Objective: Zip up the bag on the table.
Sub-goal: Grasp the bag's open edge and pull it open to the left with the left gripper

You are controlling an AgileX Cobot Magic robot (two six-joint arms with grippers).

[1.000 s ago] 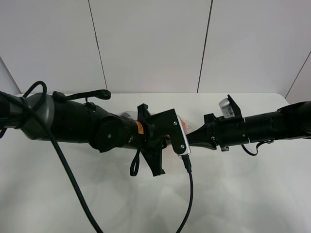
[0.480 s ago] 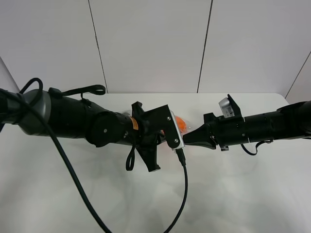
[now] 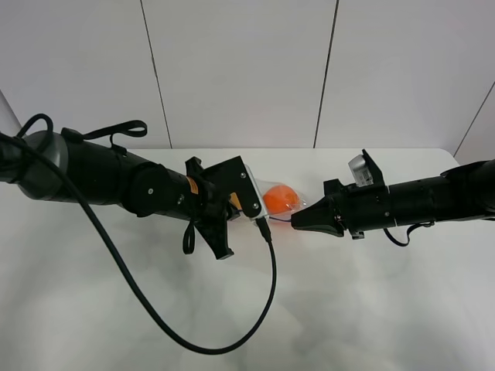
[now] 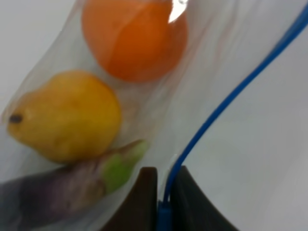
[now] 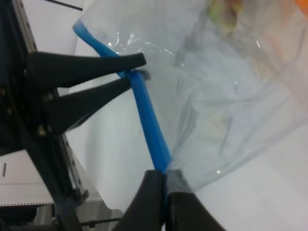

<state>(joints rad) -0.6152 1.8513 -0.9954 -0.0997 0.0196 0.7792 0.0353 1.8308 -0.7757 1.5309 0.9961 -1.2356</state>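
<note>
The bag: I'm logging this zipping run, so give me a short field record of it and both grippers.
bag: clear plastic, held between the two arms
contents: orange, yellow fruit, eggplant
zipper strip: blue, running from one gripper to the other
left gripper: shut on the zipper strip
right gripper: shut on the zipper strip

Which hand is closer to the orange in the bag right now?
Right. The right hand pinches the blue zipper strip at the corner just beside the orange. The left hand pinches the same strip further along, by the eggplant.
</note>
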